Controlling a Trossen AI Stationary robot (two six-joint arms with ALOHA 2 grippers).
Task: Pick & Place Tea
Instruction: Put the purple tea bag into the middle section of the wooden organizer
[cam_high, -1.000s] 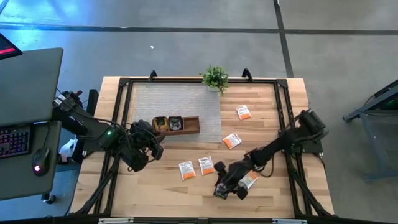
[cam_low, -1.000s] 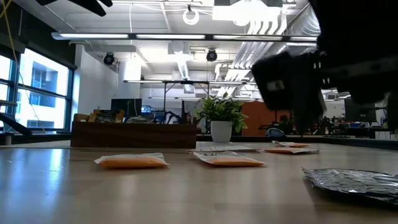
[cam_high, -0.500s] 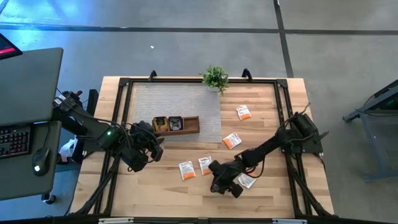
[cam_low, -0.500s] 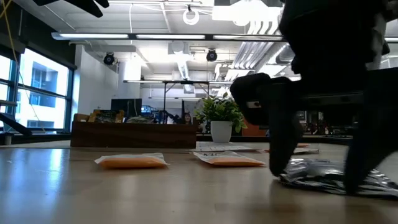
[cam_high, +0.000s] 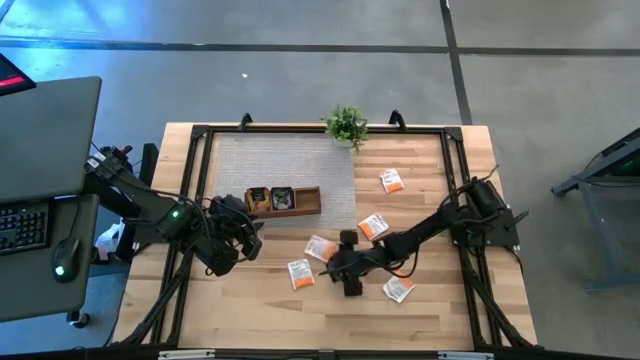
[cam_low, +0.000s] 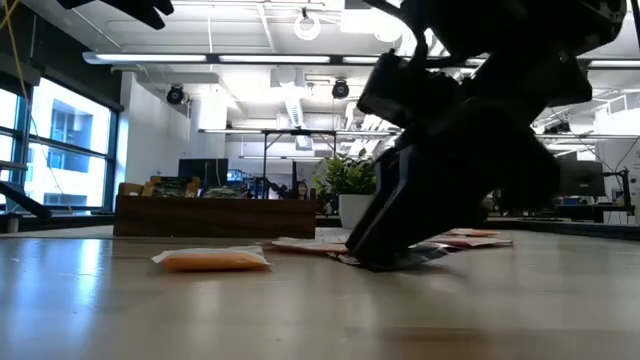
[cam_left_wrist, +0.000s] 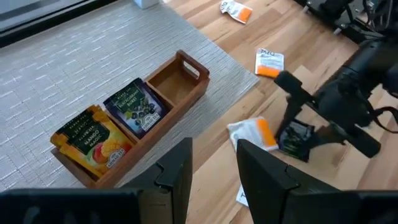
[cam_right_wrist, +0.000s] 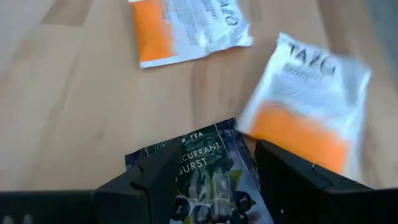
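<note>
My right gripper is open and low over the table's middle, slanting down toward the left. A dark tea sachet with purple print lies between its fingers. Orange-and-white sachets lie around it, with others farther right. My left gripper hangs open with nothing in it, above the table near the wooden tray. The tray holds an orange sachet and a dark one standing in two of its compartments. My right gripper straddles the dark sachet with open fingers, slanting down from the table's right. The sachet's side edges run in under the fingers. It lies flat on the table. Whether the pads bear on it cannot be told.
The tray stands on a grey woven mat at the far left. A small potted plant stands at the far edge. A dark frame rail runs around the tabletop. Bare wood lies along the near edge.
My right gripper has gone toward the table's far edge, sunk a little and rolled. The dark sachet has slid along the table with it. One orange sachet has been shoved toward the far side, and the sachet that lay under the gripper now shows.
</note>
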